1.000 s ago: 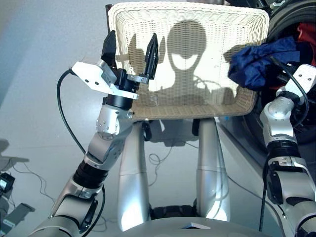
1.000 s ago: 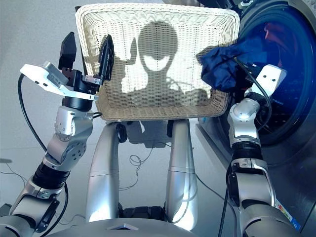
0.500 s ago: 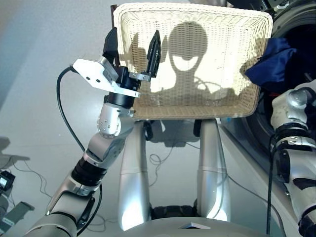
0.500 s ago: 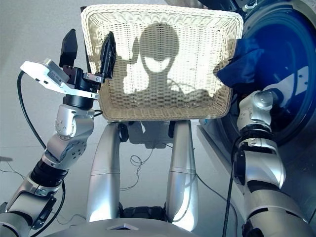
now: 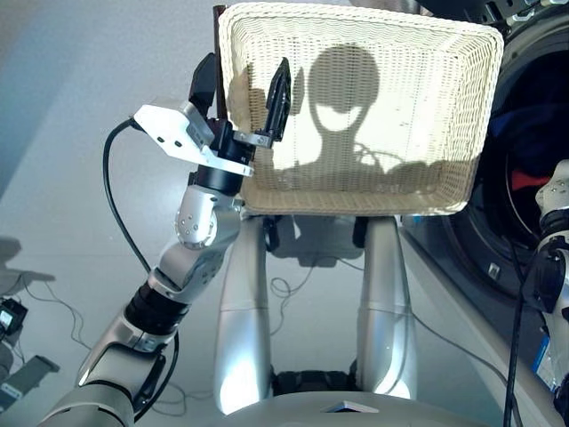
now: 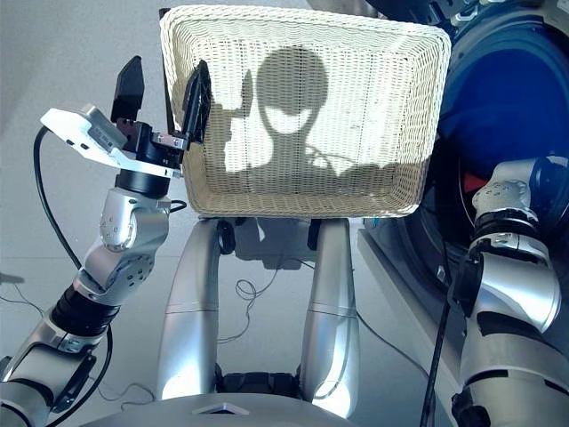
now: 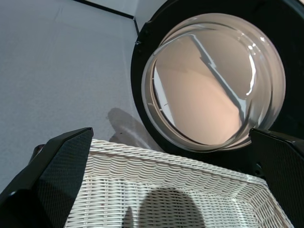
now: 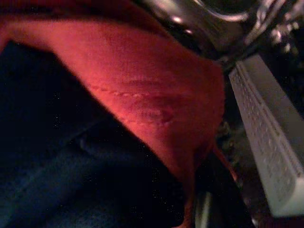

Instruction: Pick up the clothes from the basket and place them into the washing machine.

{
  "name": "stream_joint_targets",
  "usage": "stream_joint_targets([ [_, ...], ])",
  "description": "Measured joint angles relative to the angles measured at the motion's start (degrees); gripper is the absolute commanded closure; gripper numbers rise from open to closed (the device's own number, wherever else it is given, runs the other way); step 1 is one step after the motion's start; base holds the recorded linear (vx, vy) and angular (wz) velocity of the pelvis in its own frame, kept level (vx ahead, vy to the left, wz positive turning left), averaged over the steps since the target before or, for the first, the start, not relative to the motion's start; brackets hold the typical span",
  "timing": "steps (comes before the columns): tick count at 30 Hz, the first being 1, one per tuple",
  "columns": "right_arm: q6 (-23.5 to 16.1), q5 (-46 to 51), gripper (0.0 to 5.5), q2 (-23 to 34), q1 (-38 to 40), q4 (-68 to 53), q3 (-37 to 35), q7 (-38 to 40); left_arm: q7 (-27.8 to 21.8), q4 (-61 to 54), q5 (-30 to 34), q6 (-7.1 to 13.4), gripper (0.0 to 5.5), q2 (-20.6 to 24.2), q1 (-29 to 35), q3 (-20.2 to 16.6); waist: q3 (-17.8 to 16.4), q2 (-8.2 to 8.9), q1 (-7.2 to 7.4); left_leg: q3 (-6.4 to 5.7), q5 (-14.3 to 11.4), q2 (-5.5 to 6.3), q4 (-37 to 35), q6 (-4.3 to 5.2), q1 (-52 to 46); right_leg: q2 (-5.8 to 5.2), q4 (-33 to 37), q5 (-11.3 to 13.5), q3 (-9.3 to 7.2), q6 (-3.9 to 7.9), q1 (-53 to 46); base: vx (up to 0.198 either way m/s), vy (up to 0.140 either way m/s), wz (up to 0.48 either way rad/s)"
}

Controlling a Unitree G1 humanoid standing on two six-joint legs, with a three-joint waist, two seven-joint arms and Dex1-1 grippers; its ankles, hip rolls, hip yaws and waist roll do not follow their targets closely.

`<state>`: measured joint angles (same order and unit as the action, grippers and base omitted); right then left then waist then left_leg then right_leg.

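The cream wicker basket [image 5: 400, 71] holds no clothes, only shadows. My left gripper [image 5: 242, 87] stands open at its left rim, one finger outside and one inside, nothing between them. The left wrist view shows the same open gripper [image 7: 164, 190] over the basket, with the washing machine's round glass door [image 7: 213, 85] beyond. My right arm [image 6: 511, 205] reaches into the washing machine [image 5: 524, 80], where the drum hides its gripper. Inside lie the dark blue garment [image 6: 498, 116] and the orange-red garment [image 5: 531, 181]. Both cloths, blue [image 8: 61, 166] and orange-red [image 8: 156, 95], fill the right wrist view.
Grey floor lies left of the basket, with loose cables [image 5: 284, 289] under it and small devices [image 5: 9, 329] at the far left. A grey perforated drum paddle [image 8: 270, 142] sits just beside the clothes.
My right arm has carried the dark blue garment from the basket's right rim into the washing machine drum. The view has shifted right. The left gripper stays open at the rim.
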<state>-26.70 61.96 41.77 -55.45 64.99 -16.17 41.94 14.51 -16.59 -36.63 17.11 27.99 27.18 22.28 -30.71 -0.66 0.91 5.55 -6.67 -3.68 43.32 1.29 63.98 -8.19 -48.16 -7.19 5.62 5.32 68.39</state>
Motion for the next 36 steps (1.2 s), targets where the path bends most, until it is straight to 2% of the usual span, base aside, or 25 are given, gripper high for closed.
stream_joint_targets([
  [2, -1.64, 0.22, 5.50, -0.90, 0.44, -2.50, -0.11, 1.59, 0.46, -0.01, -0.58, -0.10, 0.00, -0.04, -0.12, -0.03, 0.00, 0.00, 0.21, 0.18, -0.22, -0.04, 0.31, -0.12, -0.03, 0.10, -0.07, -0.06, 0.20, 0.08, 0.05, 0.000, 0.000, 0.000],
  [4, -2.89, -1.34, 5.50, -3.97, 2.71, -10.31, -0.04, 4.83, 0.99, -0.01, -0.57, -0.27, 0.00, -0.16, -0.33, 0.12, 0.00, 0.00, 0.59, 0.57, -0.66, -0.31, 0.75, -0.10, -0.04, 0.41, -0.45, -0.15, 0.66, 0.19, 0.12, 0.000, 0.000, 0.000],
  [5, -2.82, -3.11, 0.00, -4.98, 3.41, -12.38, -0.04, 6.07, 1.06, -0.01, -0.57, -0.45, 0.00, -0.15, -0.30, 0.23, 0.00, 0.00, 0.54, 0.86, -0.73, -0.32, 0.83, -0.13, -0.04, 0.49, -0.63, -0.15, 1.07, 0.22, 0.35, 0.000, 0.000, 0.000],
  [8, -3.46, -6.50, 0.00, -9.44, 5.80, -18.26, 0.39, 7.53, 1.65, -0.02, -0.55, -0.80, 0.00, -0.64, -0.12, 0.36, 0.00, 0.00, 0.95, 0.94, -0.95, -0.38, 0.97, -0.33, -0.08, 0.62, -0.82, -0.21, 1.22, 0.24, 0.42, 0.000, 0.000, 0.000],
  [11, -3.30, -8.51, 0.00, -11.49, 7.91, -21.51, 2.03, 7.77, 1.73, -0.02, -0.52, -1.11, 0.00, -1.10, -0.19, 0.46, 0.00, 0.00, 1.04, 0.97, -0.94, -0.47, 0.85, -0.32, -0.10, 0.69, -0.74, -0.17, 1.24, 0.15, 0.46, 0.000, 0.000, 0.000],
  [13, -2.39, -13.01, 0.00, -13.54, 8.30, -23.44, 4.42, 7.31, 1.81, 0.01, -0.53, -1.19, 0.00, -1.70, -0.96, 0.48, 0.00, 0.00, 1.82, 1.00, -0.96, -0.48, 0.90, -0.29, -0.13, 0.72, -0.77, -0.19, 1.26, 0.16, 0.42, 0.000, 0.000, 0.000],
  [14, -1.74, -14.57, 0.00, -14.45, 8.18, -23.61, 5.53, 6.83, 1.77, -0.02, -0.52, -1.19, 0.00, -2.09, -1.11, 0.61, 0.00, 0.00, 1.60, 1.02, -0.98, -0.47, 0.91, -0.29, -0.13, 0.73, -0.85, -0.22, 1.27, 0.18, 0.45, 0.000, 0.000, 0.000],
  [19, 0.13, -18.93, 0.00, -19.71, 10.58, -24.78, 10.48, -0.98, 1.33, -0.01, -0.52, -1.12, 0.00, -3.22, -0.83, 0.52, 0.00, 0.00, 2.00, 1.00, -1.03, -0.59, 0.88, -0.18, -0.29, 0.86, -1.02, -0.32, 1.23, 0.05, 0.43, 0.000, 0.000, 0.000],
  [22, 0.46, -19.63, 0.00, -20.39, 14.81, -30.78, 12.57, -5.40, 0.35, -0.05, -0.50, -0.70, 0.00, -3.24, -1.35, -0.37, 0.00, 0.00, 1.87, 1.01, -1.02, -0.58, 0.92, -0.18, -0.26, 0.86, -1.06, -0.33, 1.25, 0.05, 0.46, 0.000, 0.000, 0.000],
  [27, 0.13, -29.75, 0.00, -21.26, 21.93, -39.21, 16.60, -10.29, -1.10, -0.07, -0.25, 0.43, 0.00, -3.45, -2.57, -1.14, 0.00, -0.01, 2.08, 0.98, -1.02, -0.58, 0.84, -0.21, -0.43, 0.87, -1.09, -0.32, 1.23, 0.03, 0.31, 0.000, 0.000, 0.000],
  [32, 0.26, -37.81, 0.00, -22.88, 30.87, -49.81, 24.60, -15.58, -1.74, -0.40, 1.40, 0.85, 0.00, -3.38, -3.62, -2.12, 0.00, -0.01, 2.27, 1.02, -1.02, -0.61, 0.75, -0.19, -0.49, 0.92, -1.14, -0.35, 1.26, 0.00, 0.34, 0.000, 0.000, 0.000],
  [36, 0.34, -40.35, 0.00, -21.99, 33.68, -55.74, 27.29, -18.81, -1.83, -1.86, 3.72, 1.31, 0.00, -2.63, -5.10, -2.73, 0.00, -0.01, 2.29, 1.02, -1.03, -0.62, 0.75, -0.19, -0.57, 0.91, -1.10, -0.35, 1.26, 0.01, 0.23, 0.000, 0.000, 0.000],
])
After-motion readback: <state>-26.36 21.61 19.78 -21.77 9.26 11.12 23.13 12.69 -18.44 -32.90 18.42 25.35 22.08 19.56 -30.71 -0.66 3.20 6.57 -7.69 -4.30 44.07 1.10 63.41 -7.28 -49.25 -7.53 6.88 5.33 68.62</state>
